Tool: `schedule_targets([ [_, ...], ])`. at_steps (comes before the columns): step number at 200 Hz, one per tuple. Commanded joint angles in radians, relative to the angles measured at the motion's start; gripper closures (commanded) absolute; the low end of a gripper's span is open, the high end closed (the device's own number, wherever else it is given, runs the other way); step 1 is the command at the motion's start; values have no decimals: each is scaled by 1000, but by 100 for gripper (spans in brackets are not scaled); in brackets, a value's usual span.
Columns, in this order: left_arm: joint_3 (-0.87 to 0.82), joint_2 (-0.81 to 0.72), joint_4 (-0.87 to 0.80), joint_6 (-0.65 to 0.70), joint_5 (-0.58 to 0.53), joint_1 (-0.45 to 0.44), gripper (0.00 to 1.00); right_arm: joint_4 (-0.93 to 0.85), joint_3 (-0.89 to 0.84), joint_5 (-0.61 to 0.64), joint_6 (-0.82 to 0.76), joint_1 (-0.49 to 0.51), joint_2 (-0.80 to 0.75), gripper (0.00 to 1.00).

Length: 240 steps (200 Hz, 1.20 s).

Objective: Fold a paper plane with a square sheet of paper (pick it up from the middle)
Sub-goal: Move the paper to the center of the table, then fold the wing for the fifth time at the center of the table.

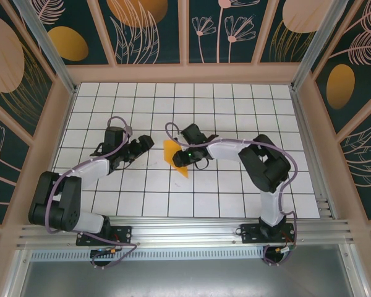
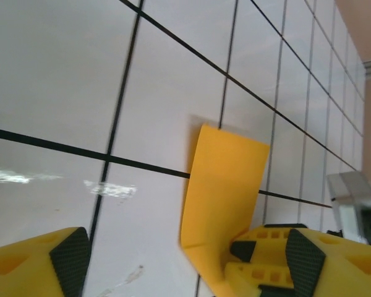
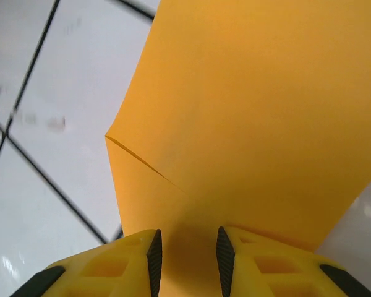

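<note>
Right tool (image 3: 188, 263) part open over the square sheet of paper (image 3: 253, 124). The sheet fans out ahead of its fingers with one crease visible, raised over the worktop (image 1: 235, 105). Left tool (image 2: 185, 266) released, jaws wide. Sheet is just ahead of it, toward its right finger.

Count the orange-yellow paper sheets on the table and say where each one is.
1. The square sheet of paper is mid-table between the two arms, partly raised, the right tool part open over it. Another could lie hidden beneath an arm.
</note>
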Motion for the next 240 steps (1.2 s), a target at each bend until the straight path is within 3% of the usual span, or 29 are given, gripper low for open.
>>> schedule_targets([
  [1,28,37,86,3,92,-41,23,-58,-44,-92,-141,-16,-58,67],
  [28,72,92,143,-27,123,-104,36,-22,-42,-57,-70,-16,-140,67],
  [65,131,200,234,-99,149,-159,54,10,-76,90,215,-17,-213,78],
  [95,183,284,249,-126,153,-176,62,41,-148,160,382,15,-249,82],
  [152,258,392,177,-110,98,-202,65,74,-183,203,418,68,-305,82],
  [191,280,430,144,-100,81,-206,65,58,-186,287,419,80,-352,75],
  [240,296,446,121,-94,67,-208,65,74,-159,201,409,99,-274,75],
])
